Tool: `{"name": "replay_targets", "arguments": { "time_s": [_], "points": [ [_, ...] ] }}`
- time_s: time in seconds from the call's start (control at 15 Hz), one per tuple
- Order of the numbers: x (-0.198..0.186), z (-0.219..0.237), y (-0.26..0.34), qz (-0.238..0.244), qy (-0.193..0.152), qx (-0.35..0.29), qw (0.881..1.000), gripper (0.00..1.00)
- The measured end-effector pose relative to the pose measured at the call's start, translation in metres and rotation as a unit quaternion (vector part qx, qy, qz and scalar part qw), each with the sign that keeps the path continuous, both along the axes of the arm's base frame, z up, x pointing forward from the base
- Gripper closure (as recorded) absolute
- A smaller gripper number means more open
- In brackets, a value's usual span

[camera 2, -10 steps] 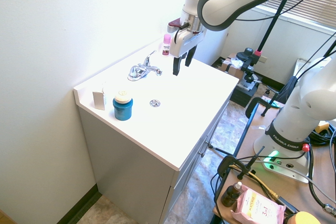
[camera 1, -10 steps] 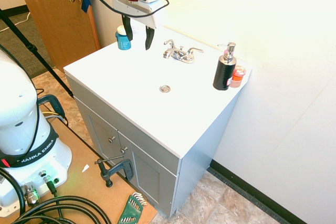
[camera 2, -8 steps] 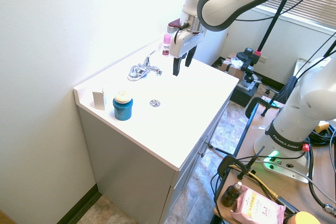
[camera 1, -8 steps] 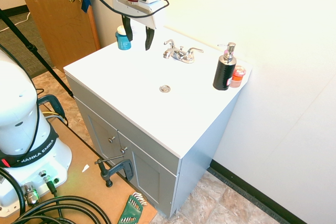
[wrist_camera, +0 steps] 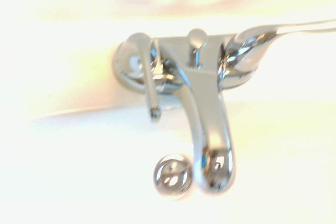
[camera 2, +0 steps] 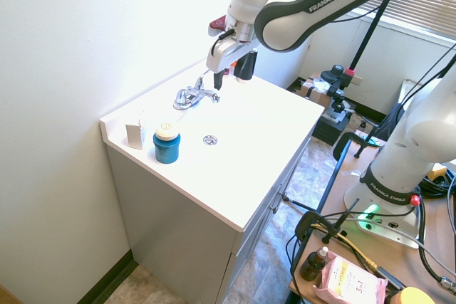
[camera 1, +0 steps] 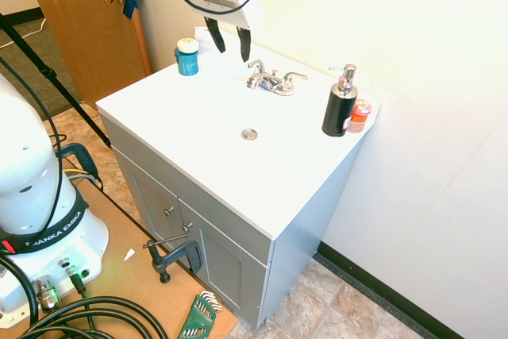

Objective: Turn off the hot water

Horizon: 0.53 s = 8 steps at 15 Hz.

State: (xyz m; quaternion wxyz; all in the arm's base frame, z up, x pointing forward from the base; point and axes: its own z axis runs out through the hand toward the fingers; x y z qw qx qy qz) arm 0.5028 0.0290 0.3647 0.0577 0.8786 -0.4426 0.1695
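Wrist view: faucet (wrist_camera: 207, 124) spout toward drain (wrist_camera: 171, 176)

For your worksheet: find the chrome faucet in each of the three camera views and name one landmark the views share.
First exterior view: the chrome faucet sits at the back of the white countertop, upper middle, just right of the gripper.
Second exterior view: it is left of centre, under the gripper.
Wrist view: it fills the frame, spout pointing down.
Shared landmark: the round drain in front of the spout.

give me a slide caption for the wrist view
Close-up of the chrome faucet with two lever handles, drain beside its spout, no water running.
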Motion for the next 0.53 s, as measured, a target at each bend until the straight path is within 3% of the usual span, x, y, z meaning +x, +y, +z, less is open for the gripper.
{"name": "replay_targets", "arguments": {
  "time_s": [0.27, 0.53],
  "points": [
    [0.047, -0.026, -0.003, -0.013, -0.022, -0.044, 0.999, 0.0],
    [0.074, -0.044, 0.002, -0.01, -0.019, -0.052, 0.998, 0.0]
  ]
}}
